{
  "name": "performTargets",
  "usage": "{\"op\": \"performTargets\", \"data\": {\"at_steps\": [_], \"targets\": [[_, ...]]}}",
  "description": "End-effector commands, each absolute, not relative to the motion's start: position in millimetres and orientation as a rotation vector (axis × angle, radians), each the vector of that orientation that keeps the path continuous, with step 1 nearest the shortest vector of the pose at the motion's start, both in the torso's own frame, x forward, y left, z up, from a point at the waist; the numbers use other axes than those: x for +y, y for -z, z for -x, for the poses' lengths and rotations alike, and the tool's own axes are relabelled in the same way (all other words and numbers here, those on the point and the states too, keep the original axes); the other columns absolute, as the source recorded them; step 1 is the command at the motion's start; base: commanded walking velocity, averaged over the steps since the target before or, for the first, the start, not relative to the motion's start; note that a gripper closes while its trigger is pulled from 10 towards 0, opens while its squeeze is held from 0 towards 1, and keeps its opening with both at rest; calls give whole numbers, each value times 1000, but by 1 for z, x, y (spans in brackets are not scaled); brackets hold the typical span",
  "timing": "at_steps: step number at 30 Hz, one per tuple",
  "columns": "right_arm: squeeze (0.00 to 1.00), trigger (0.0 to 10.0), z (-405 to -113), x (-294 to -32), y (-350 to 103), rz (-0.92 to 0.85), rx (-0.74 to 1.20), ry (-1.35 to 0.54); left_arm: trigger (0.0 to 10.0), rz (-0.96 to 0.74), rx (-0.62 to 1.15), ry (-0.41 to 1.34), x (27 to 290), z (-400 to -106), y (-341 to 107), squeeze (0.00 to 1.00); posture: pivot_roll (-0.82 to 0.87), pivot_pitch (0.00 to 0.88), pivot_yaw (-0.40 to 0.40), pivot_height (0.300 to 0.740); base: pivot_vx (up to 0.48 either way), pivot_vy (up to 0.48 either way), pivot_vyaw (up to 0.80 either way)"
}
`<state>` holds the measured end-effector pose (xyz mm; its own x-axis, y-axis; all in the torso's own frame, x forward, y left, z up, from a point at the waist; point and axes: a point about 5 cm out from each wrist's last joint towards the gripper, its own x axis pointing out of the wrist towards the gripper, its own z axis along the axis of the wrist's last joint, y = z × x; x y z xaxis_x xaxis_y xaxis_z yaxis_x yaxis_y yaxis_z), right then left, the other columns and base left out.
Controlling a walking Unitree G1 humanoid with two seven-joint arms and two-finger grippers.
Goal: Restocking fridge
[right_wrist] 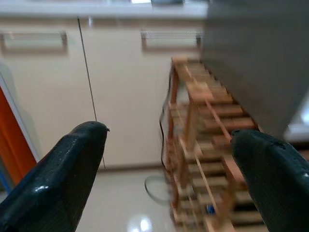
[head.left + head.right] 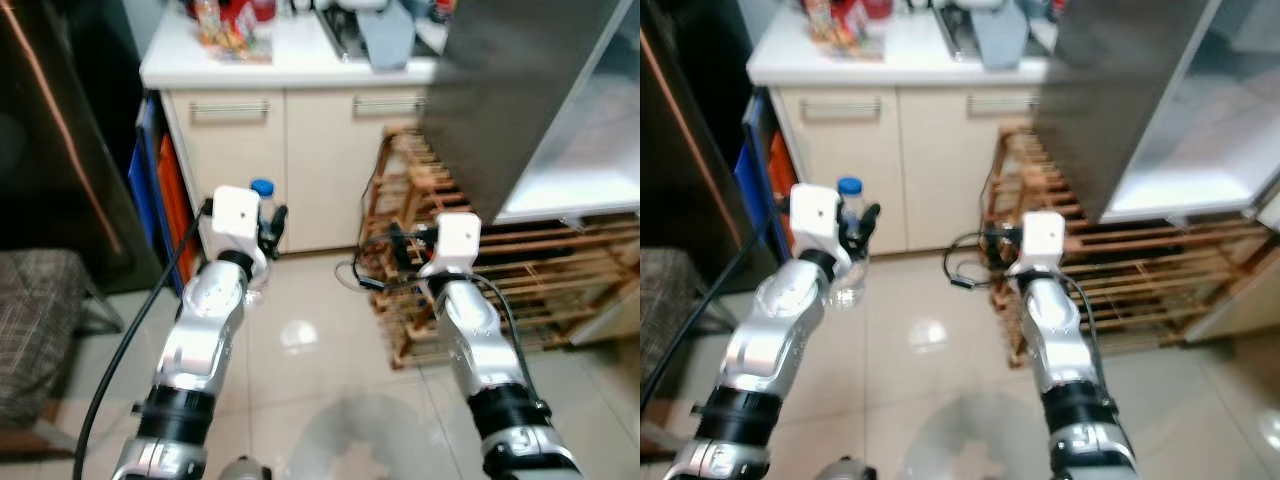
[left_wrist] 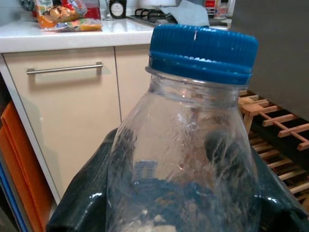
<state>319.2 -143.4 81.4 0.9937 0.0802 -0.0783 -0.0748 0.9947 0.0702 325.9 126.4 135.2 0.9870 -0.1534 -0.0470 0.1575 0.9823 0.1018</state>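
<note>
**A:** Left wrist view is telling us the most: the two black fingers (image 3: 91,203) are closing around a clear plastic bottle (image 3: 186,159) with a blue cap (image 3: 203,50), and the cap is pointing up toward the top of the frame, so the bottle is standing upright in the grasp.

**B:** And in the left eye view?

**A:** The left gripper (image 2: 272,228) is sitting a little left of centre, holding that bottle (image 2: 262,205) in front of the cream cabinet doors (image 2: 300,160). The long axis is running vertically.

**B:** Where is the fridge lying from it?

**A:** Toward the right. The grey side wall of the open fridge is standing in the upper right of the frame, with the white interior showing behind its edge. So the bottle is sitting well apart from the fridge, with the wooden rack (image 2: 480,290) lying between and below.

**B:** The right arm is nearer the fridge, then.

**A:** Yes, the right gripper (image 1: 169,164) is pointing at the rack with its fingers spread wide and nothing between them. But the bottle is in the left gripper, so I judge the coming move is calling for a carry rightward, keeping the bottle upright.
</note>
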Motion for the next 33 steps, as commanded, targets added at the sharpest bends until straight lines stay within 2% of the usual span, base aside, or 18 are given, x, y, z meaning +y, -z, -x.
{"op": "performTargets", "data": {"at_steps": [1, 7, 11, 12, 18, 26, 29, 33], "targets": [[86, 10000, -317, -140, -82, -69, 71, -80, 10000, -142, 26, 122, 132, -330, -137, 0, 6, 0, -2, 740, 0, -416, 0], [82, 10000, -309, -152, -77, -38, 70, -55, 10000, -117, 48, 137, 119, -335, -134, 0, -18, 0, 16, 740, 136, -405, 0], [78, 10000, -308, -161, -74, -10, 79, -26, 10000, -96, 31, 162, 113, -334, -134, 0, -16, 0, 15, 740, 0, 0, 0], [82, 10000, -309, -166, -74, -13, 82, -4, 10000, -108, 20, 180, 109, -334, -133, 0, -27, 0, -12, 740, 0, 0, -625], [94, 10000, -302, -171, -78, 26, 64, -36, 10000, -64, -28, 230, 98, -337, -137, 0, -58, 0, -48, 740, 0, 0, -676], [98, 10000, -287, -186, -68, 18, 104, 10, 10000, -32, -6, 264, 93, -331, -124, 0, -99, 0, -19, 740, 0, 0, -692], [102, 10000, -286, -185, -69, 17, 100, 20, 10000, 19, -4, 332, 85, -330, -125, 0, -109, 0, -3, 740, 0, 0, -694], [106, 10000, -285, -183, -70, 14, 94, 26, 10000, 5, -52, 378, 79, -332, -132, 0, -113, 0, 5, 740, 0, 0, -691]]}}
